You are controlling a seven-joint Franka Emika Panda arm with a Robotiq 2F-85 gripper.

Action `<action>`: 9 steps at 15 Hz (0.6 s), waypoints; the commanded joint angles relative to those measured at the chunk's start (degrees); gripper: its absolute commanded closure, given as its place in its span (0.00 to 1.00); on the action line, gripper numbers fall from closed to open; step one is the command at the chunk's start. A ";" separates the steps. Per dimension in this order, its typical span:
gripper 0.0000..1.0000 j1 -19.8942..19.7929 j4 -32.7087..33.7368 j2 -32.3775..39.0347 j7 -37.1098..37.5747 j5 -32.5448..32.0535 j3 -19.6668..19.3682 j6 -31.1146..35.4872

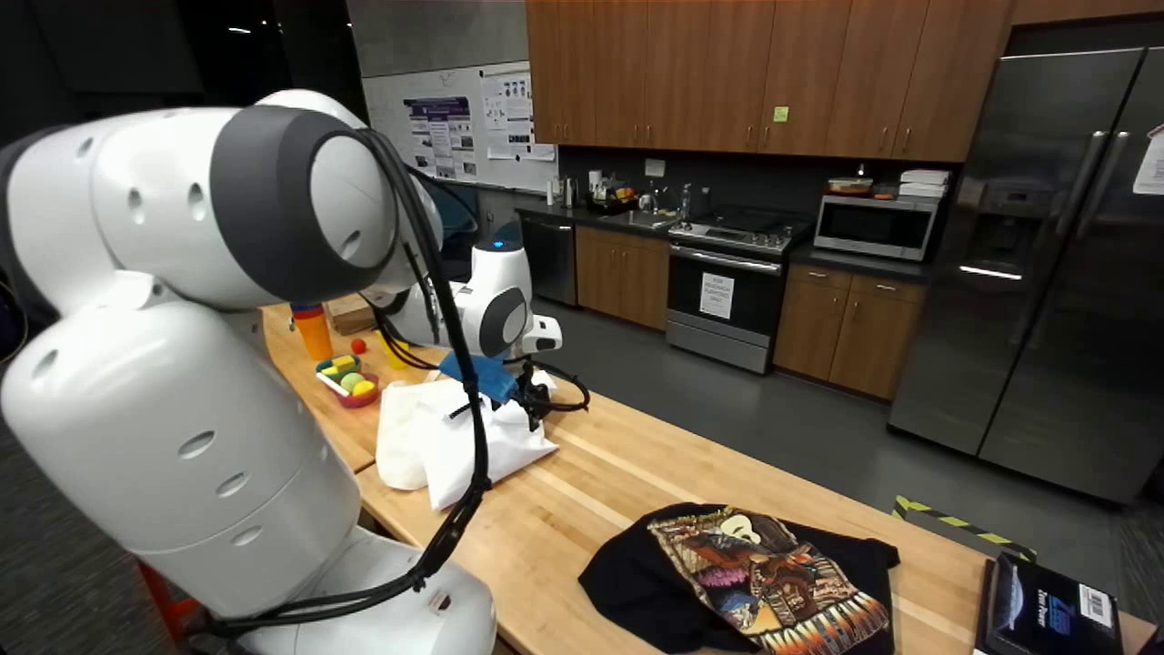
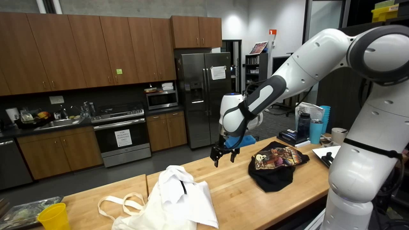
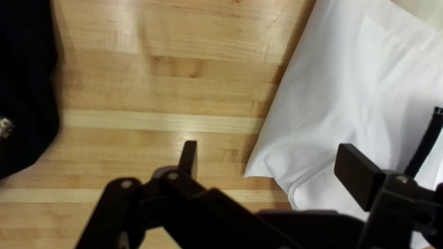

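My black gripper (image 2: 224, 162) is open and empty above the wooden table. It also shows in an exterior view (image 1: 532, 408) and in the wrist view (image 3: 266, 155). A crumpled white cloth (image 3: 332, 103) with a black strip lies below, nearest to the gripper; in the wrist view one finger is over the cloth and one over bare wood. The cloth shows in both exterior views (image 1: 486, 455) (image 2: 188, 201), on a cream tote bag (image 2: 150, 217) with handles. A folded black shirt (image 2: 271, 179) with a colourful print lies farther off; its edge shows in the wrist view (image 3: 24, 79).
A yellow cup (image 2: 54, 218) and a clear plastic tray (image 2: 24, 212) stand at one table end, near small bowls (image 1: 359, 393) of toy food and orange cups (image 1: 313, 335). A black box (image 2: 290, 136), dark bottle (image 2: 303, 126) and blue cup (image 2: 315, 132) stand at the opposite end.
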 commanded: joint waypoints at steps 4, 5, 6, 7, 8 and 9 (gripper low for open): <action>0.00 -0.24 1.07 0.46 -0.14 0.09 0.32 -0.25; 0.00 -0.23 1.41 0.86 -0.14 0.08 0.31 -0.25; 0.00 0.18 1.71 0.93 -2.31 -0.07 0.16 -1.47; 0.00 -0.33 1.38 0.40 -2.29 -1.88 0.34 -1.24; 0.00 -0.91 0.91 -0.36 -2.04 -2.68 0.04 -0.28; 0.00 -1.74 0.00 -2.08 -0.85 -3.12 -0.49 0.96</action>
